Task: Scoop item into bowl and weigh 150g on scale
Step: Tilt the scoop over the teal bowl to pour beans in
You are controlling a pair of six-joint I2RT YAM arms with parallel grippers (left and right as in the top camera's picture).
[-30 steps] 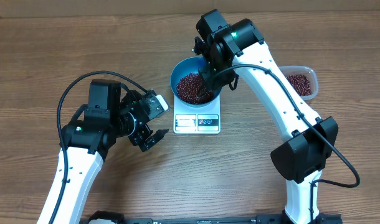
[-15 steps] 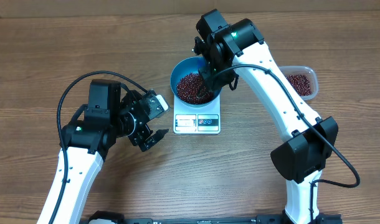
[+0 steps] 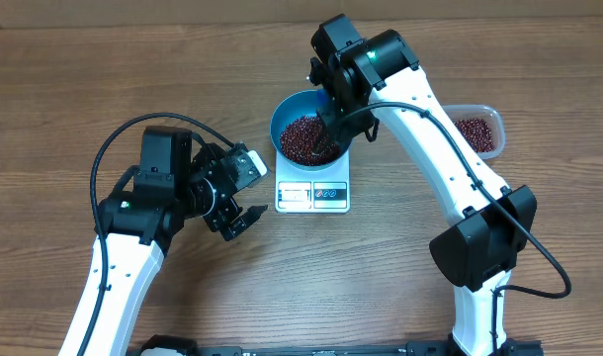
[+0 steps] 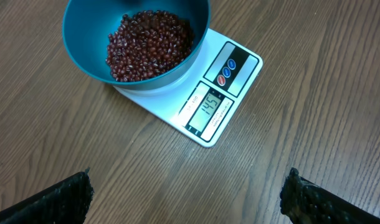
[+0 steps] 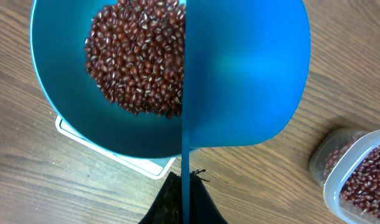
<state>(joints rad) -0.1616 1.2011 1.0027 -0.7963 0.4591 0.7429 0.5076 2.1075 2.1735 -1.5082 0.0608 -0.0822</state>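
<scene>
Two arms flank the white scale (image 3: 312, 195) at the centre of the overhead view. The teal bowl (image 4: 84, 43) sits on the scale, holding a mound of red-brown beans (image 4: 149, 43). The right claw (image 5: 185, 190) is clamped tight on the thin handle of a blue scoop (image 5: 246, 74), which hangs over the bowl's right side. The left claw (image 3: 240, 220) gapes wide and empty above the desk (image 3: 84, 79), lower left of the scale. The display (image 4: 209, 107) reads 145. A clear tub (image 3: 476, 132) of beans stands at the right edge.
</scene>
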